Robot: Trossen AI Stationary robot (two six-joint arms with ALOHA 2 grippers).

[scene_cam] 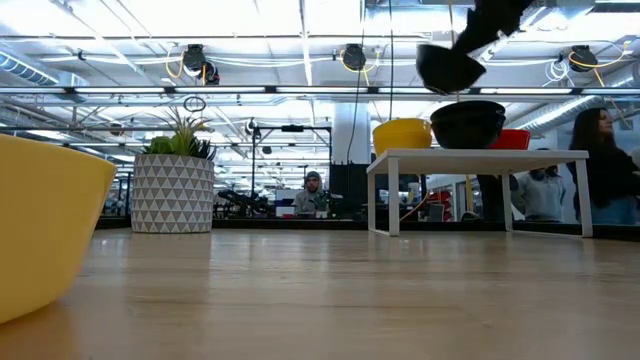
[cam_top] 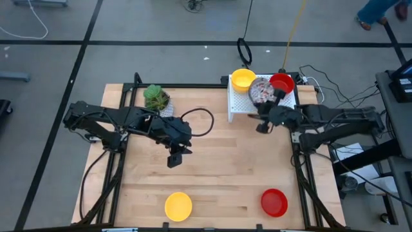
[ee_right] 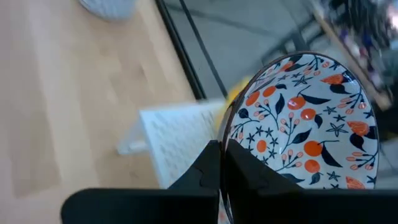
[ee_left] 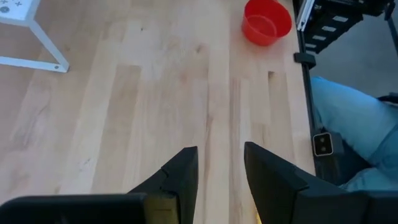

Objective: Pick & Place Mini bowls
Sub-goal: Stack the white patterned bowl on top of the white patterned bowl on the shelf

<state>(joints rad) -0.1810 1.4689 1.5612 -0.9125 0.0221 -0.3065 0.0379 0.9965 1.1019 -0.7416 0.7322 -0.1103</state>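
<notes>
On a white rack [cam_top: 241, 106] at the table's far right stand a yellow bowl [cam_top: 243, 79], a red bowl [cam_top: 281, 82] and a patterned bowl that shows dark in the low view [scene_cam: 468, 122]. My right gripper [ee_right: 221, 152] is shut on another patterned bowl [ee_right: 305, 118], which hangs above the rack in the low view [scene_cam: 450, 65]. My left gripper [ee_left: 221, 168] is open over the bare table middle [cam_top: 175, 158] and holds nothing. A second yellow bowl [cam_top: 178, 206] and a second red bowl [cam_top: 274, 202] rest on their bases near the table's near edge. My right gripper holds the patterned bowl by its rim [ee_right: 227, 134], one finger inside the bowl and one outside. In the low view the gripper [scene_cam: 490, 20] reaches down from above. The bowl is lifted clear of the rack and tilted, its patterned inside turned toward the wrist camera.
A white patterned pot with a green plant [cam_top: 156, 98] stands at the far left, a black cable loop [cam_top: 199, 122] beside it. A person's jeans-clad leg [ee_left: 348, 124] is just off the table's near edge. People stand in the room behind [scene_cam: 600, 165]. The table's middle is bare wood [cam_top: 225, 167].
</notes>
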